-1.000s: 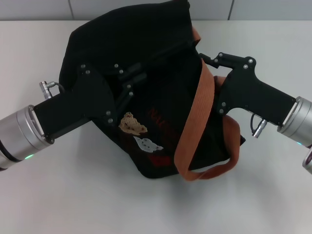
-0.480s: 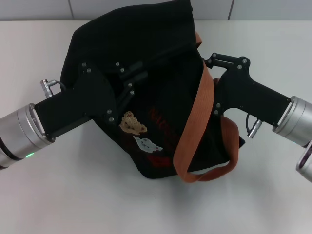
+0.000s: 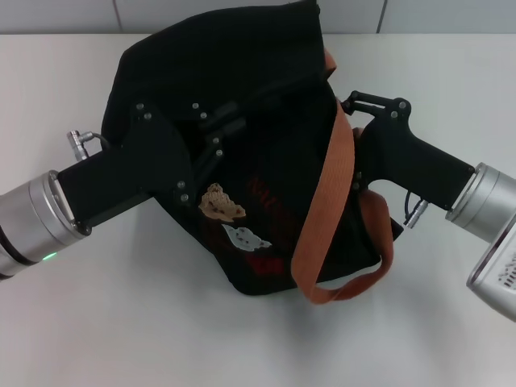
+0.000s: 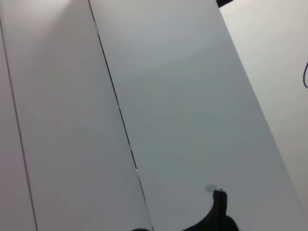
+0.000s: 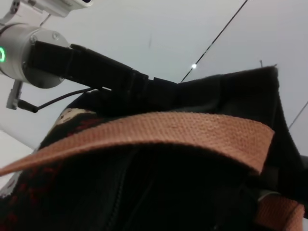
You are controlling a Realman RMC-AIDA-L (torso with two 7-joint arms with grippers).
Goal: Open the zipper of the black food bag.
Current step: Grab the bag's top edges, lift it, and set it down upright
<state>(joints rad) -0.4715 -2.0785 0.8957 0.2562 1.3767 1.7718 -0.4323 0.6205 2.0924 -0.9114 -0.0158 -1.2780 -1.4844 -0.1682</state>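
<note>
Slumping on the white desk (image 3: 145, 322) near its far edge, the boxy black fabric food bag (image 3: 266, 105) with an orange-brown webbing handle (image 3: 329, 193) and small bear and cartoon patches on its near side is flanked by both arms. The left tool (image 3: 218, 133) is pressed into the bag's upper left side, and the right tool (image 3: 355, 105) meets its upper right edge beside a handle; the left tool is nearly closed, most likely pinching fabric, and the right tool is partly open, but whether it has fabric between its fingers cannot be told, since the black fingers merge with the black cloth. The zipper and its pull tab cannot be made out in any view. From the right wrist view only a strap (image 5: 159, 132) draped across dark fabric is seen, with the left arm beyond it. The bag is judged to be light, soft and easily deformed, so it would likely crumple or slide if the zipper were pulled without bracing. The small metal tab is judged the proper place to be gripped, with the cloth near the zipper's end held taut by the other tool.
</note>
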